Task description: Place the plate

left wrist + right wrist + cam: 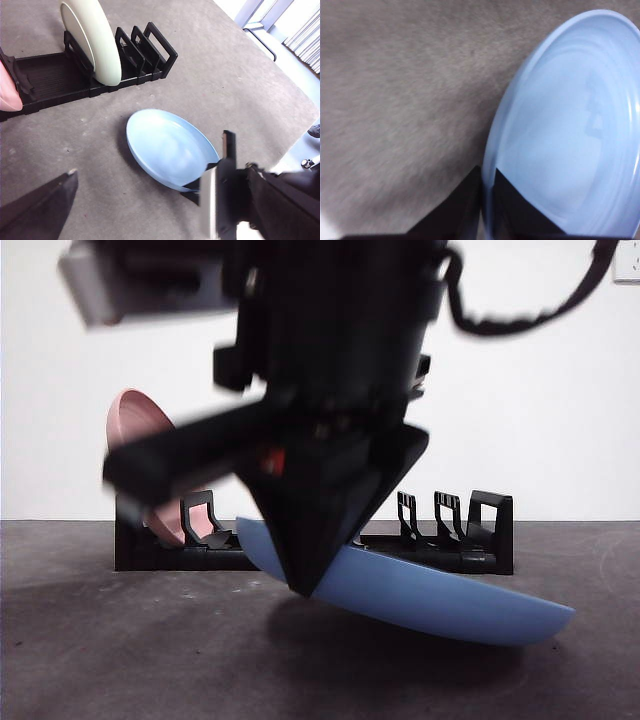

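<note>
A light blue plate (450,600) hangs tilted just in front of the black rack (480,540). It also shows in the left wrist view (165,145) and fills the right wrist view (570,140). My right gripper (487,200) is shut on the plate's rim and comes down from above in the front view (305,585). The gripped edge is raised and the opposite edge is low by the table. My left gripper (160,172) is open and empty, above the table beside the plate.
The rack (50,75) holds a pink plate (135,425) at one end and a white plate (92,40) upright beside it. Several slots past the white plate stand free. The grey table top ends in an edge (295,145) beyond the blue plate.
</note>
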Controlling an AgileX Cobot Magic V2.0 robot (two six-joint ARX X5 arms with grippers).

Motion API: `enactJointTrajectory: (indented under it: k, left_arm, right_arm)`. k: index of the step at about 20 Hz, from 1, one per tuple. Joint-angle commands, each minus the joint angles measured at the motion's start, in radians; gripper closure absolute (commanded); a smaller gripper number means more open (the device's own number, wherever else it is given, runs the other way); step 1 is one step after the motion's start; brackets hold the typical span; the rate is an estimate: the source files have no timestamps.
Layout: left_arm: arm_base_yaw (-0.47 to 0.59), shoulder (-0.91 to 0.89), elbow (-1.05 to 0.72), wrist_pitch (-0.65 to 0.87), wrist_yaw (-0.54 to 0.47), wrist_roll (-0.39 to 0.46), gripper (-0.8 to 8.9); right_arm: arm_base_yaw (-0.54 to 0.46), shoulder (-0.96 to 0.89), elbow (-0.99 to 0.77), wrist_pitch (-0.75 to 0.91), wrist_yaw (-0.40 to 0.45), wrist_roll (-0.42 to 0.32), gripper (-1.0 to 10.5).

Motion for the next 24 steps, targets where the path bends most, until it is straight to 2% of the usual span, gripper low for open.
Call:
enactJointTrajectory:
  k: [1, 6, 12, 18, 21, 24]
  left_arm:
    - [-0.004, 0.006, 0.02, 0.017, 0.005, 0.013, 2.21]
    - [-0.004, 0.008, 0.02, 0.018, 0.005, 0.013, 2.21]
    - [-0.004, 0.008, 0.02, 0.018, 0.005, 0.013, 2.21]
    - [-0.004, 0.015, 0.02, 0.019, 0.004, 0.013, 2.21]
    - [-0.004, 0.036, 0.02, 0.016, -0.027, 0.013, 2.21]
    - [-0.004, 0.08, 0.02, 0.01, -0.064, 0.008, 2.21]
  right_arm:
    - [0.029, 0.039, 0.011, 0.034, 0.013, 0.002, 9.4]
    - [0.035, 0.053, 0.011, 0.079, -0.027, -0.012, 9.3]
    - [0.03, 0.046, 0.021, 0.055, -0.073, 0.009, 7.2]
    - [-0.045, -0.08, 0.097, -0.019, -0.272, 0.014, 5.8]
    - [-0.143, -0.197, 0.104, 0.01, -0.446, 0.018, 5.7]
    - [-0.305, -0.31, 0.104, 0.023, -0.629, -0.002, 5.7]
